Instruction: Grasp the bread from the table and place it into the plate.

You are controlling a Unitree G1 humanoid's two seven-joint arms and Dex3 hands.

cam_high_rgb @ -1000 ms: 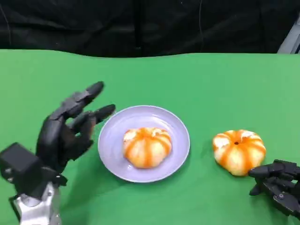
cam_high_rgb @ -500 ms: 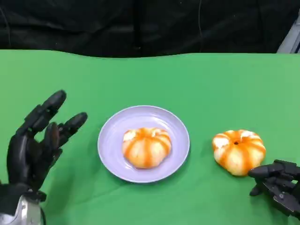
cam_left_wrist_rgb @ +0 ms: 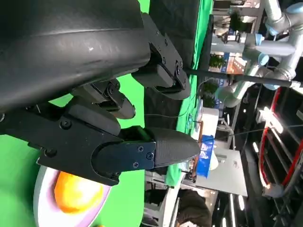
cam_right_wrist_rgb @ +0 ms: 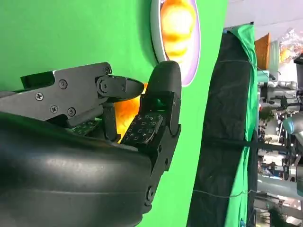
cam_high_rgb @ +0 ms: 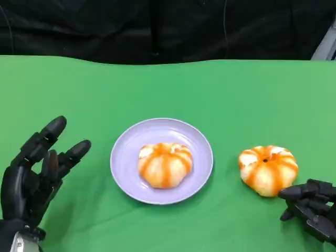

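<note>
a green cloth-covered table with two black robot hands at its near edge. over the last second the left hand has pulled back from beside the round lilac plate to a spot well clear of it, fingers spread wide and holding nothing, so one delivery looks finished. the plate holds one round orange-striped bread bun at its centre. a second orange-striped bun remains on the cloth, touching or just beyond the fingertips of the right hand, whose fingers are partly curled, gripping nothing.
</note>
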